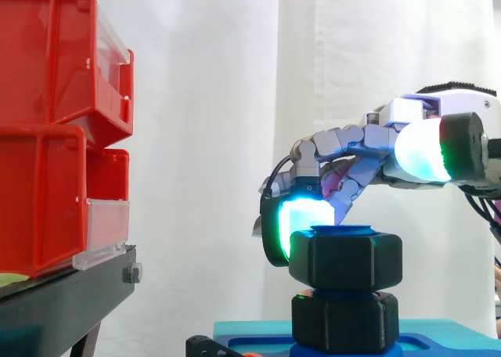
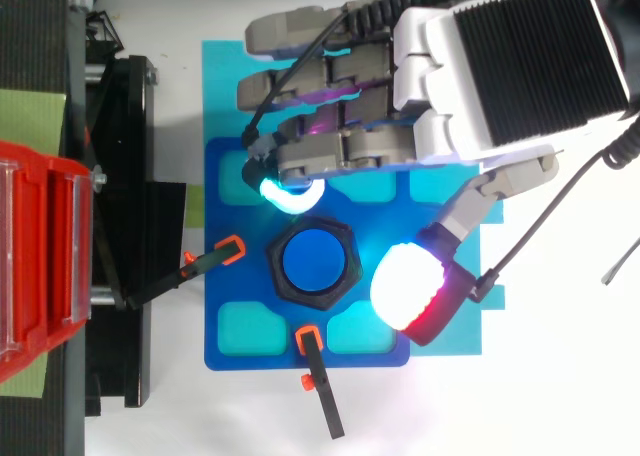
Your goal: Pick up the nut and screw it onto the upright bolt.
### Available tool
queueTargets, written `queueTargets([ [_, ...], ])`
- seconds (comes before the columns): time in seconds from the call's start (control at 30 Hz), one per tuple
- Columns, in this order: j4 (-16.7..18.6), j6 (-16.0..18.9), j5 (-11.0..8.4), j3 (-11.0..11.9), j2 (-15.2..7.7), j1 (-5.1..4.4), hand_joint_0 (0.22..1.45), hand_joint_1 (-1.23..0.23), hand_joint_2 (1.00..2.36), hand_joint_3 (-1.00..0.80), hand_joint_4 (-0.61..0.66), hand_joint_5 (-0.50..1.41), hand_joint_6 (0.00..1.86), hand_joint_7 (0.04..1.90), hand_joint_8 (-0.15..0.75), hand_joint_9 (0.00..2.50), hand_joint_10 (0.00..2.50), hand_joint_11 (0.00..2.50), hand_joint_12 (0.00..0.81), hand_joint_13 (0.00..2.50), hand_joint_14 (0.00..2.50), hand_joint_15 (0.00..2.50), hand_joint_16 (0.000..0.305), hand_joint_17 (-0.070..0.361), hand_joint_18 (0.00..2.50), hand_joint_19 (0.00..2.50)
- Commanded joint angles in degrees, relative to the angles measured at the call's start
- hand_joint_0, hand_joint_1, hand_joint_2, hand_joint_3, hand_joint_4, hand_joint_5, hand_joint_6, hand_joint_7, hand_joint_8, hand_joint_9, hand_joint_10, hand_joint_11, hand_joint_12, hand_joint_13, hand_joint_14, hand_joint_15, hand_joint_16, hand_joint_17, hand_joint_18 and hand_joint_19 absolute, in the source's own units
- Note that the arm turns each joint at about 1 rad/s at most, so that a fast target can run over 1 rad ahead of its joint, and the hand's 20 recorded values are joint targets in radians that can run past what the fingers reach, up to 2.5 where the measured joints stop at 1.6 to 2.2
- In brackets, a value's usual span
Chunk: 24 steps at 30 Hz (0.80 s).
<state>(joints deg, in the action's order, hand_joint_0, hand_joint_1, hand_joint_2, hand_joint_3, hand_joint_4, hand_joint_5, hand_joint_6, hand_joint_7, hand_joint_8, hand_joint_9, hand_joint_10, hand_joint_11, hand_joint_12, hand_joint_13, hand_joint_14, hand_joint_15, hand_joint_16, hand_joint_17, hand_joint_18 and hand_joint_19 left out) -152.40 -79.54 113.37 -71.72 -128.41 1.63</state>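
Note:
A black hex nut (image 1: 344, 259) (image 2: 313, 298) sits on the upright blue bolt (image 2: 313, 261), whose flat top (image 1: 344, 230) shows just above it. Below the nut a second black hex piece (image 1: 344, 322) rests on the blue base plate (image 2: 225, 276). My hand (image 1: 368, 142) (image 2: 500, 66) hovers over the back of the plate. One cyan fingertip (image 1: 301, 220) (image 2: 290, 194) hangs down against the nut's far side. The white-glowing thumb pad (image 2: 405, 286) (image 1: 423, 149) is off to the nut's right, higher than it and apart from it. Nothing is pinched.
Red bins (image 1: 47, 138) (image 2: 40, 256) stand on a black stand (image 1: 63, 294) to the left. Two black clamps with orange tips (image 2: 215, 256) (image 2: 318, 376) hold the plate at its left and front edges. A white curtain hangs behind.

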Motion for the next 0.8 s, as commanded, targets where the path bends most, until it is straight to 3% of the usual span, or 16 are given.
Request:
queueTargets([
  [0.0, 0.1, 0.0, 0.45, 0.1, 0.0, 0.39, 0.51, -0.10, 1.00, -0.50, 0.23, -0.01, 0.50, 1.33, 0.282, 0.88, 0.00, 0.00, 0.245, 0.60, 0.00, 0.00, 0.023, 0.053, 0.29, 0.00],
  [0.17, -0.8, 0.1, 1.24, 2.1, 0.0, 0.65, 0.51, -0.10, 1.00, -0.50, 0.23, -0.02, 0.50, 1.33, 0.281, 0.89, 0.00, 0.00, 0.244, 0.60, 0.00, 0.00, 0.023, 0.052, 0.30, 0.00],
  [0.33, -3.3, 0.0, 1.86, 4.7, 0.0, 0.65, 0.50, -0.09, 1.00, -0.50, 0.28, -0.07, 0.50, 1.02, 0.271, 0.85, 0.00, 0.00, 0.249, 0.59, 0.00, 0.00, 0.024, 0.054, 0.29, 0.00],
  [0.37, -4.6, -0.2, 1.86, 6.0, 0.0, 0.39, 0.50, -0.09, 1.00, -0.50, 0.26, -0.08, 0.50, 0.91, 0.267, 0.83, 0.00, 0.00, 0.253, 0.57, 0.00, 0.00, 0.025, 0.056, 0.28, 0.00],
  [0.5, -4.0, -0.3, 1.60, 5.9, 0.0, -0.14, 0.49, -0.08, 1.00, -0.50, 0.22, -0.11, 0.50, 0.72, 0.235, 0.67, 0.00, 0.00, 0.256, 0.53, 0.00, 0.00, 0.027, 0.060, 0.25, 0.00],
  [0.6, -3.2, -0.7, 1.07, 5.8, -0.1, -0.93, 0.49, -0.07, 1.00, -0.50, 0.20, -0.13, 0.50, 0.65, 0.226, 0.56, 0.00, 0.00, 0.268, 0.48, 0.00, 0.00, 0.029, 0.064, 0.22, 0.00],
  [0.77, -2.9, -0.8, -1.57, 4.6, -0.1, -2.69, 0.48, -0.06, 1.00, -0.50, 0.19, -0.14, 0.50, 0.63, 0.218, 0.52, 0.00, 0.00, 0.275, 0.44, 0.00, 0.00, 0.031, 0.069, 0.20, 0.00],
])
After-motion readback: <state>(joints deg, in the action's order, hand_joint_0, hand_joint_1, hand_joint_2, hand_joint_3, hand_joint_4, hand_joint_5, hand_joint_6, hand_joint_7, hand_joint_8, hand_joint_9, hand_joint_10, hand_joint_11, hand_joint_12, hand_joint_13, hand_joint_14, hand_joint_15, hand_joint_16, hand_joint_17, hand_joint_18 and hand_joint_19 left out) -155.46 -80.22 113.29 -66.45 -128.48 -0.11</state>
